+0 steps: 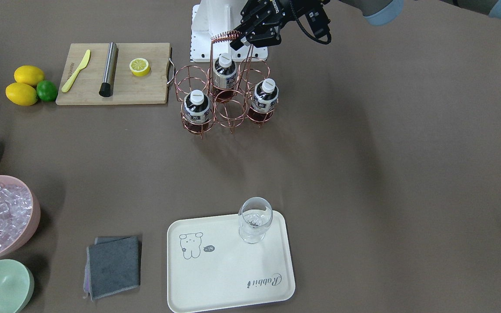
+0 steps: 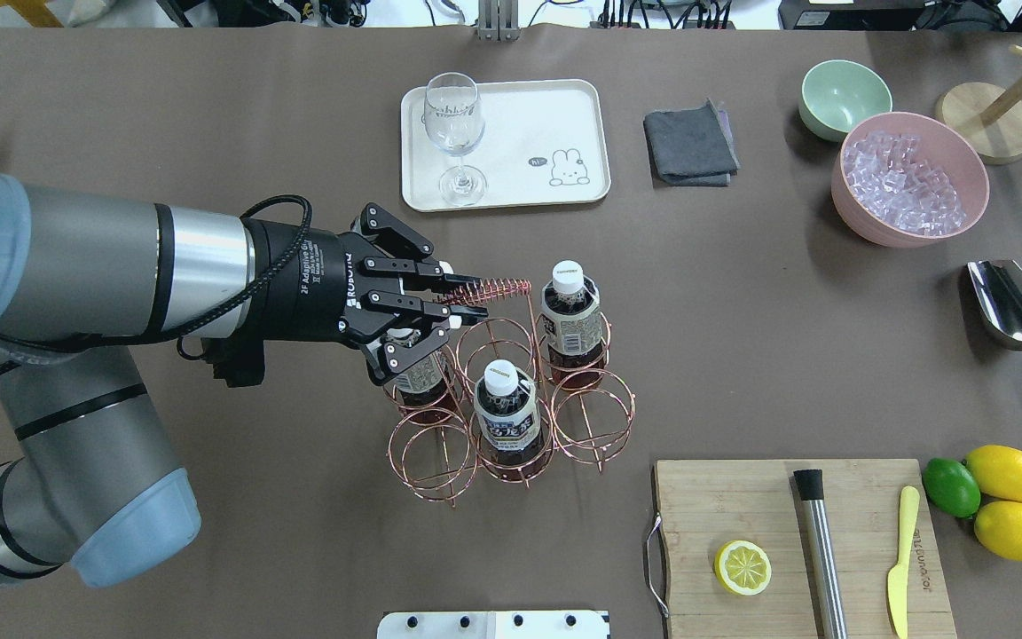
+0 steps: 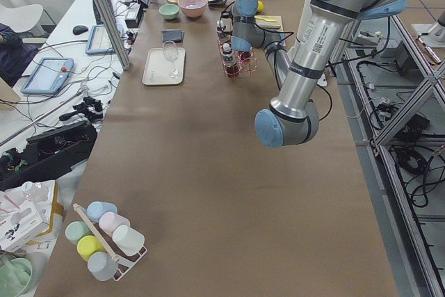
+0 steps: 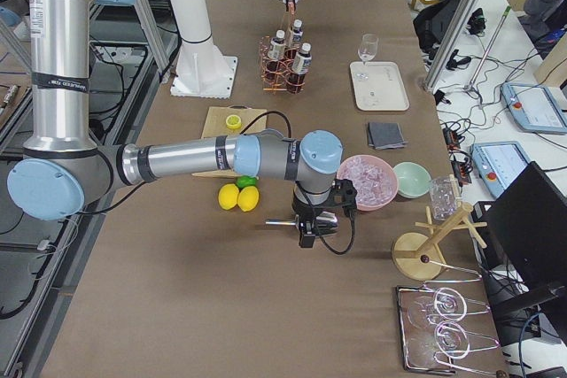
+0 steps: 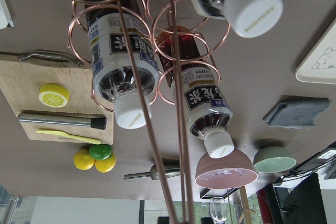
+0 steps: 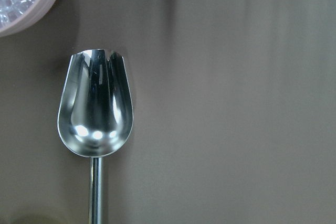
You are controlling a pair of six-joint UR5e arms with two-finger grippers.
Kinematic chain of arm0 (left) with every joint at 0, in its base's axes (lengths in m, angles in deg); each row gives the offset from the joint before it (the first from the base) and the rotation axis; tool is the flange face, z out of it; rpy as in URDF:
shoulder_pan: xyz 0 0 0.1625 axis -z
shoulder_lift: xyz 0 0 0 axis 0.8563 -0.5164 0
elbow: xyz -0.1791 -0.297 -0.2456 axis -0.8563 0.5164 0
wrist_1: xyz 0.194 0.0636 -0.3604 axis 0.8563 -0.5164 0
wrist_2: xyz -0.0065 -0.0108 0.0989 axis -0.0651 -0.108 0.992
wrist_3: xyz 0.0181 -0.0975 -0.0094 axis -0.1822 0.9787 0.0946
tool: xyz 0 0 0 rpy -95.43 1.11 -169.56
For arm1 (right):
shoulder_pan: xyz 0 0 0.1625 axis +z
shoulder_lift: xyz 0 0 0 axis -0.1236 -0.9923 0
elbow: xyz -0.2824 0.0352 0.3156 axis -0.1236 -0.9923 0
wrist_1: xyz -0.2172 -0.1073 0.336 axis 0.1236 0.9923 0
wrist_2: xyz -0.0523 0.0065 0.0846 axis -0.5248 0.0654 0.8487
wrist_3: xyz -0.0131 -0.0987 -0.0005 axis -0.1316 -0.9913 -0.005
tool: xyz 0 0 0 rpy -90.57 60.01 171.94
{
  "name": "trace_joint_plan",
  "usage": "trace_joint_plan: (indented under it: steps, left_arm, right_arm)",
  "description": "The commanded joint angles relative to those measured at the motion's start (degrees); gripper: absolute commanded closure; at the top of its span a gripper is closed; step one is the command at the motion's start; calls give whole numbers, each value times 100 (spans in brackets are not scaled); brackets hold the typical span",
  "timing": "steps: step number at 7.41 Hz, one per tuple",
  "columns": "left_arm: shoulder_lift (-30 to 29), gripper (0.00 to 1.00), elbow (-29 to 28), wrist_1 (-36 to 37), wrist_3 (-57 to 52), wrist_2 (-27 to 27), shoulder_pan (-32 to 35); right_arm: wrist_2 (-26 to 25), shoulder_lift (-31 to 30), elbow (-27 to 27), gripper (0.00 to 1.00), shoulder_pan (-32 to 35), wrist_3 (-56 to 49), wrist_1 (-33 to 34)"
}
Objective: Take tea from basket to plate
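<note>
three bottles of tea [image 2: 572, 312] stand upright in the rings of the basket [image 2: 557, 417], none yet lifted out. the left end effector [image 2: 475, 297] is narrowed onto the coiled handle [image 2: 500, 287], seemingly pinching it, likely to steady the basket rather than take a bottle. the plate [image 2: 564, 115] waits well apart across the surface [image 2: 742, 311], holding only a wine glass [image 2: 453, 124]. the right end effector [image 4: 307, 229] hangs over a scoop [image 6: 94, 114], wide open.

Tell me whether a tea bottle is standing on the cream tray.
No: the cream tray holds only a wine glass, and the tea bottles all stand in the wire basket.
</note>
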Motion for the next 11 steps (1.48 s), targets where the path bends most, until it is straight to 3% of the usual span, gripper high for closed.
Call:
trace_joint_plan:
  steps: [1, 11]
  left_arm:
    - [-4, 100, 17, -18, -7, -1, -24]
    - [-12, 100, -193, -324, -68, 16, -218]
  right_arm:
    - [-32, -77, -58, 1, 29, -524, 9]
    - [-67, -7, -85, 1, 38, -541, -61]
